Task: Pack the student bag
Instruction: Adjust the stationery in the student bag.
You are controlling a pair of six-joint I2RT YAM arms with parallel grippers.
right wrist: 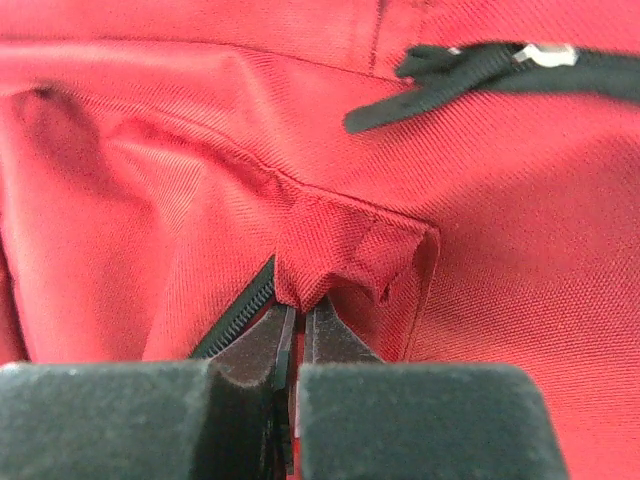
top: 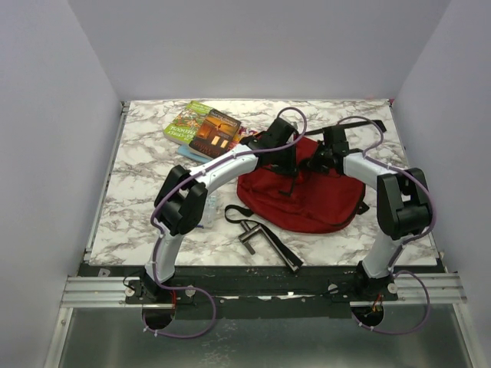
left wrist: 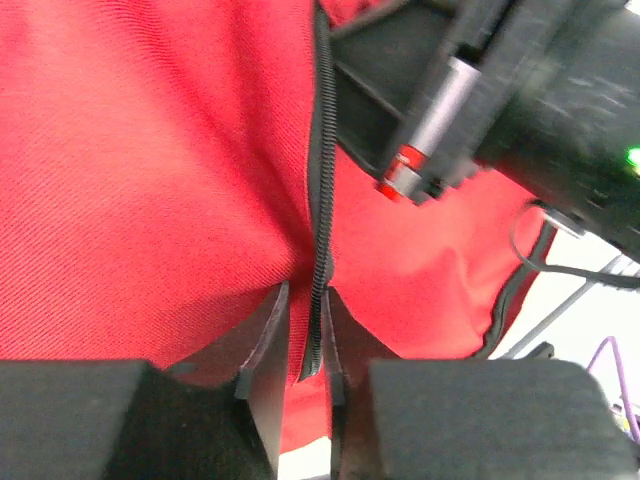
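Two arms: both reach from the near edge over the worktop (top: 138, 176) and meet above the student bag (top: 299, 203).
Student bag: dark red soft fabric, it lies flat on the marble worktop, right of the middle, between the two arms.
Left claw (left wrist: 305, 300): the two fingers stand very near to each other and pinch the bag's edge with the black zipper (left wrist: 322, 180) between them; in the top view this claw (top: 288, 165) is on the far left part of the bag.
Right claw (right wrist: 297, 305): the fingers are pressed together on a small raised fold of the red fabric; zipper teeth show just left of the fingers. In the top view it (top: 318, 161) is just beside the left claw, on the far part of the bag.
Zipper pull (right wrist: 400, 105): a black fabric tab, it lies on the red cloth above the pinched fold, apart from the right claw.
Strap (top: 265, 238): long and black, it runs from the bag's near left side across the worktop toward the near edge; a grey buckle sits on it.
Books (top: 203, 129): two, with colourful covers, one partly on the other, at the far left part of the worktop, well apart from the bag's near side.
Right arm in the left wrist view: its black body fills the upper right corner, close above the red fabric.
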